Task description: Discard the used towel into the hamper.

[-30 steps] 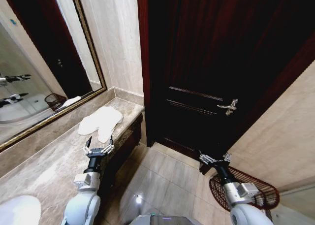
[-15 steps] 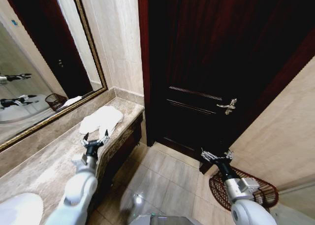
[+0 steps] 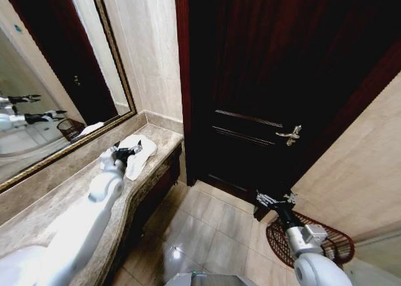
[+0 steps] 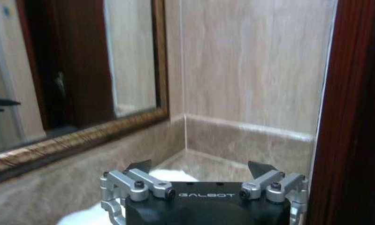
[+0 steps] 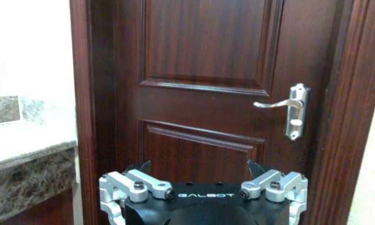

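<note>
The used towel (image 3: 143, 156) is a crumpled white cloth at the far end of the marble counter (image 3: 75, 186), by the mirror. My left arm stretches along the counter, and the left gripper (image 3: 127, 151) hangs just over the towel's near part. Its fingers are open, with nothing between them. In the left wrist view the left gripper (image 4: 200, 167) has white towel (image 4: 170, 176) below its fingers. The hamper (image 3: 336, 242), a dark red wire basket, stands on the floor at the lower right. My right gripper (image 3: 274, 200) is held open beside the hamper and faces the door.
A dark wooden door (image 3: 269, 92) with a metal lever handle (image 3: 289, 134) fills the wall ahead. A gold-framed mirror (image 3: 56, 98) runs along the counter. A white basin (image 3: 15, 264) sits at the counter's near end. Tiled floor (image 3: 213, 229) lies between counter and hamper.
My left arm has reached forward along the counter, bringing the open gripper from the counter's front edge to over the towel. The right arm has barely moved.
</note>
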You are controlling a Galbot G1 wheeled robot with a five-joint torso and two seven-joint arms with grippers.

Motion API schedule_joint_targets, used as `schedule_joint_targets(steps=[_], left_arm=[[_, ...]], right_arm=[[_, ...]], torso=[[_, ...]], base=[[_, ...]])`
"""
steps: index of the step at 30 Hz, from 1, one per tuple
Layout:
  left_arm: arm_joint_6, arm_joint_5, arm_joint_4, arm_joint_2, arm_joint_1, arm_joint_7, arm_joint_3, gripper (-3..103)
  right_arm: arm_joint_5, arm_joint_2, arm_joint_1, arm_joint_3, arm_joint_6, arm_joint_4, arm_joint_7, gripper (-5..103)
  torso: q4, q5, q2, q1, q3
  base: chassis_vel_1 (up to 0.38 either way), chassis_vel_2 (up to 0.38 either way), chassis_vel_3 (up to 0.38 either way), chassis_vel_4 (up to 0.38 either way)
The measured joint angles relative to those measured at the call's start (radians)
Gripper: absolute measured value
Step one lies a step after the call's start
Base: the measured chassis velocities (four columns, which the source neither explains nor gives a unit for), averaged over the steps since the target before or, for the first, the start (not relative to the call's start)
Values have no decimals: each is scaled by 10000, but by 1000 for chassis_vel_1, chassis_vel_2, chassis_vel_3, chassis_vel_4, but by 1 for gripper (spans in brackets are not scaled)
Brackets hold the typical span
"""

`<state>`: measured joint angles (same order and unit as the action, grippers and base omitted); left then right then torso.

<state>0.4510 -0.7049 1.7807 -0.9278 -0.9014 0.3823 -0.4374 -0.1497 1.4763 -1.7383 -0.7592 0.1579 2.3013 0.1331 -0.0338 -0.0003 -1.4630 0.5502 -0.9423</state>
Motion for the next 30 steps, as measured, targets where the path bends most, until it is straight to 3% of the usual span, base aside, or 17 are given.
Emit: schedule_joint_targets(steps=[7,18,21,30], left_arm=[[971,-574,-1722,154,1495,275,998,100],[1025,-819,-4195,133,3186,166,1875,100],[1205,-1200,-5030,-8,3773,177,2355,100],[1346,-1173,-5753,-296,3833,241,2550,100]], right_arm=[[-14,115,65,-94,-38,-200,-179,100],[-126,112,95,-253,-159,-392,-720,100],[-163,87,94,-285,-186,-412,-835,100],[-231,78,21,-326,-297,-300,-918,100]], torso=[[-3,2,0,-2,1],[-3,1,0,-2,1],[-3,3,0,-2,2],[-2,3,0,-2,2]], base=[[0,0,0,0],[0,0,0,0],[0,0,0,0],[0,0,0,0]])
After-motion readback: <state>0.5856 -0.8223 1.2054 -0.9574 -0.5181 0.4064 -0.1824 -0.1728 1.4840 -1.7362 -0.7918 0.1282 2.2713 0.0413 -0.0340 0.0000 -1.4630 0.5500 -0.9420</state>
